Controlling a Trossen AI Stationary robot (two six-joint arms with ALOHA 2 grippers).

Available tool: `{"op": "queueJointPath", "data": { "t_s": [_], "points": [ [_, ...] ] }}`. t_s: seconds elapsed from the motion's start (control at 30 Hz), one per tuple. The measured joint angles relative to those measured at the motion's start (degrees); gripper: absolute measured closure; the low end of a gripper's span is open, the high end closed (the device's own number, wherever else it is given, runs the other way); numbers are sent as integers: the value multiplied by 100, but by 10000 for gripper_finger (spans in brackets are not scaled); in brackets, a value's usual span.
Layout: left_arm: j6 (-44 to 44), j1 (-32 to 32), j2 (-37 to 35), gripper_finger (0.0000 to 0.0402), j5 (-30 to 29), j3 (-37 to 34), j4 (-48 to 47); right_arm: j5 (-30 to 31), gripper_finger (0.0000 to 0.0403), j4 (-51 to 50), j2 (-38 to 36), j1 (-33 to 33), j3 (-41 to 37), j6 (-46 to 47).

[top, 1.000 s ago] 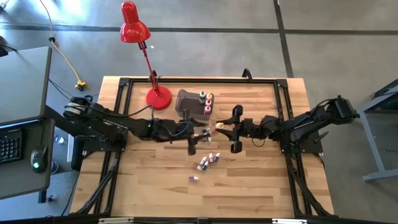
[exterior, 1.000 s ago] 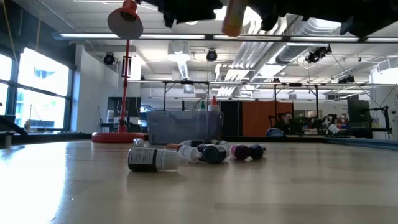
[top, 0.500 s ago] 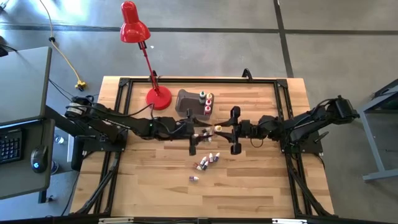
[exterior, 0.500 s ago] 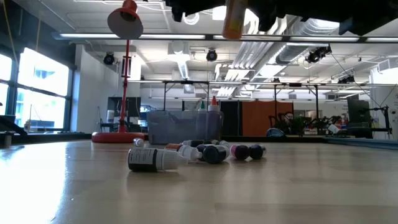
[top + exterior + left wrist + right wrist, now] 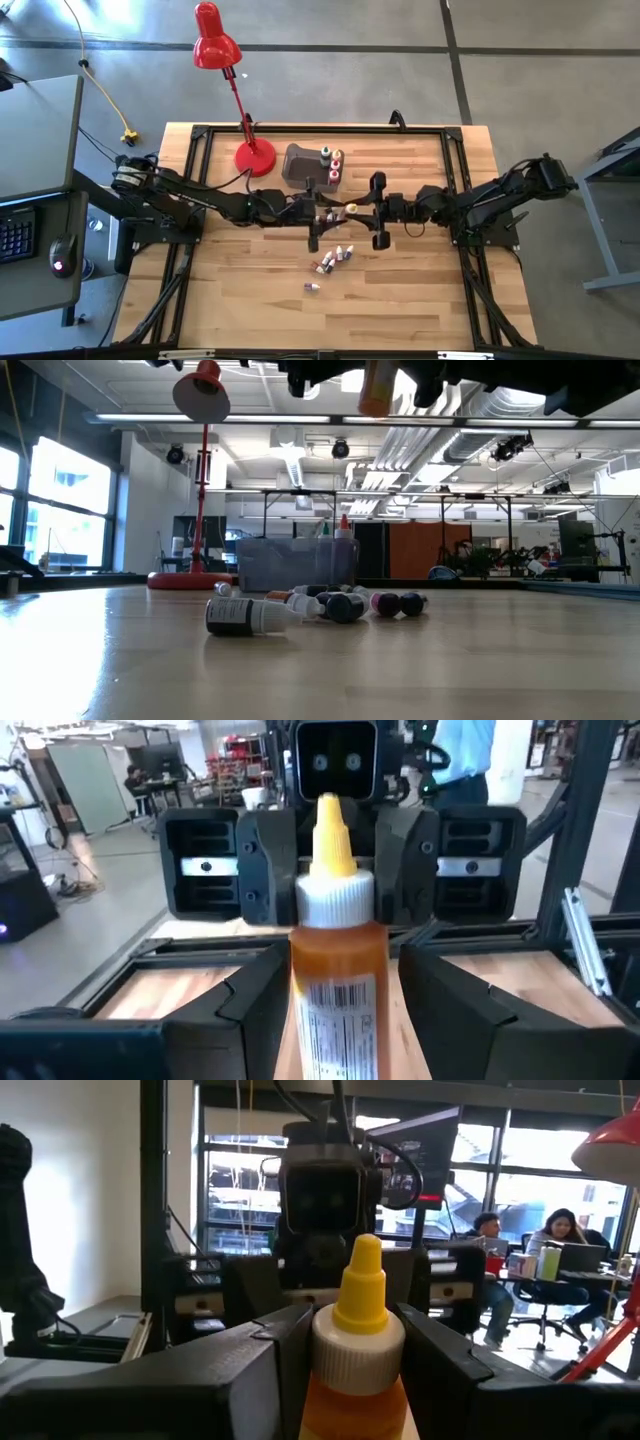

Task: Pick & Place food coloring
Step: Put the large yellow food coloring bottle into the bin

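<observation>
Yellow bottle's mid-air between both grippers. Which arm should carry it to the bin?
Left, probably. The left gripper sits nearer the grey bin than the right gripper, which grips the yellow bottle.

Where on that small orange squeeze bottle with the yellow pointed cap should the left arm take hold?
Its straight labelled body, below the white collar, coming in level opposite the right end effector, which holds the small orange squeeze bottle upright in the air. The pointed cap tapers and would slip. The left end effector faces it there.

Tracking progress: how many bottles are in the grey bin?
4: a green-capped bottle, a yellow-capped bottle, two red-capped bottles, upright at the right-arm end of the grey bin; more may be hidden.
</observation>
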Motion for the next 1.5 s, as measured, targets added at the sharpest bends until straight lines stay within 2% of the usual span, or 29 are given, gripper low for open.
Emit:
{"op": "queueJointPath", "data": {
  "t_s": [0.37,0.63,0.87,1.5],
  "points": [
    [-326,98,130,218,156,0,258,-118,279,-19,0,-3,2,-3],
    [-848,499,299,218,1015,0,414,-98,279,-25,0,-7,2,-7],
    [-856,599,330,218,1601,0,428,-129,279,-33,0,-9,2,-55],
    [-835,601,374,218,1648,0,384,303,279,-100,0,-9,2,-170]
  ]
}}
